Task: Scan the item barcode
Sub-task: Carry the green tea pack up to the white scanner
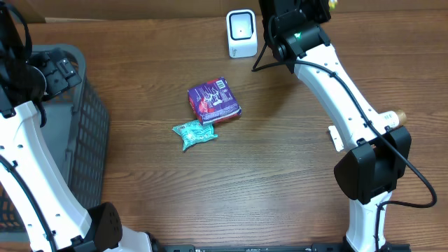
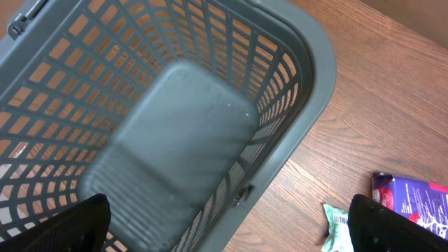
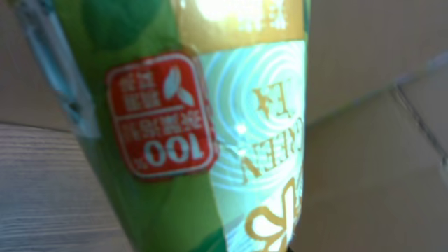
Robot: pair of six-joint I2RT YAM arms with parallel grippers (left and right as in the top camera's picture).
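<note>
Far left of the white box-shaped barcode scanner (image 1: 241, 33), the grey plastic lattice basket (image 1: 84, 119) sits under the left gripper (image 2: 234, 231), whose jaws stand wide with nothing between them. In front of the scanner and slightly left, a purple foil packet (image 1: 214, 101) lies just beside a teal crinkled packet (image 1: 194, 134), both flat on the brown wooden table (image 1: 280, 175). Just right of the scanner, the right gripper (image 1: 297, 17) is closed narrow on a green soft tea packet (image 3: 210, 126). The packet fills the right wrist view, its long axis running up the frame and its print upside down. No barcode shows on that face, so I judge the packet needs turning toward the scanner's window. The right arm, much the nearer one, reaches long from its base well in front and right of the scanner, bent at the elbow
</note>
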